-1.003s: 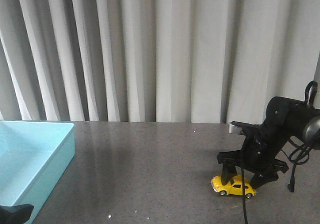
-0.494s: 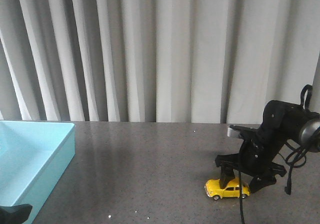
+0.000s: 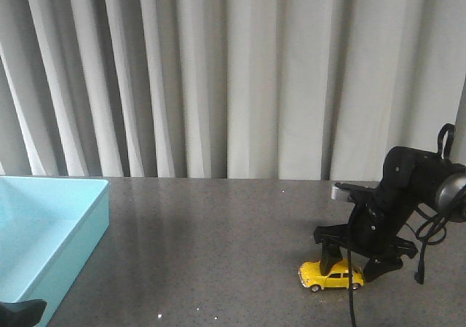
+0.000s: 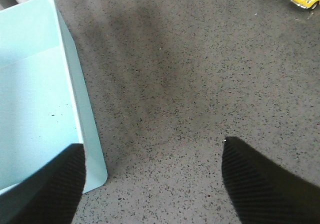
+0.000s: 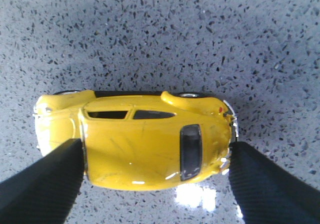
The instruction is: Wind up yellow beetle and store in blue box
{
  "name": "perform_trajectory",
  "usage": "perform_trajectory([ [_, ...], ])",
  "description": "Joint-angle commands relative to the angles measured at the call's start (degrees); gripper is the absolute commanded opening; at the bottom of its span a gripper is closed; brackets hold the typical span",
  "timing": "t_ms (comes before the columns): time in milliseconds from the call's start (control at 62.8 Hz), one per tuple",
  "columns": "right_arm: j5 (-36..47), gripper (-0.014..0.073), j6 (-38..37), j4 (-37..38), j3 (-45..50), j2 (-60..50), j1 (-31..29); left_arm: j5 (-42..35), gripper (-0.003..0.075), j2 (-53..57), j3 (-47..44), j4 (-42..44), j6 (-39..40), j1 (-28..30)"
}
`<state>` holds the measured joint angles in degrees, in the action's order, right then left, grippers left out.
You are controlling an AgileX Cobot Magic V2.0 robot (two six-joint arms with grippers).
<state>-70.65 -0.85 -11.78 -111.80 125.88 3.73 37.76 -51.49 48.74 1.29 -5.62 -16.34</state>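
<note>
Soft, even light fills the front view; the curtain (image 3: 218, 72) folds show gentle grey shading, and a broad faint shadow lies on the bench (image 3: 218, 239) near the box (image 3: 51, 232). That view is slightly hazy, and the box looks washed out. In the right wrist view the beetle (image 5: 135, 146) is sharp, with small white glints on its roof and a bright glare patch on the bench beside it. Both wrist views show the fingers (image 4: 260, 184) dark, blurred at the frame edge.
</note>
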Motion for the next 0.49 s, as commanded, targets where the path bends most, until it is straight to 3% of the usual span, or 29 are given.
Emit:
perform_trajectory([
  [0,0.5,0.0578,0.3,0.8,-1.2,-1.8,-0.1,-3.2,0.0539,0.2,2.0,-0.1,0.0,-0.5],
  [271,0.2,0.0578,0.3,1.4,-1.2,-1.0,-0.9,-3.0,0.0539,0.2,2.0,-0.1,0.0,-0.5],
  [478,-2.5,0.0578,4.5,-0.7,-1.2,-1.0,-6.5,-2.5,0.0539,0.2,2.0,0.0,0.0,-0.5],
])
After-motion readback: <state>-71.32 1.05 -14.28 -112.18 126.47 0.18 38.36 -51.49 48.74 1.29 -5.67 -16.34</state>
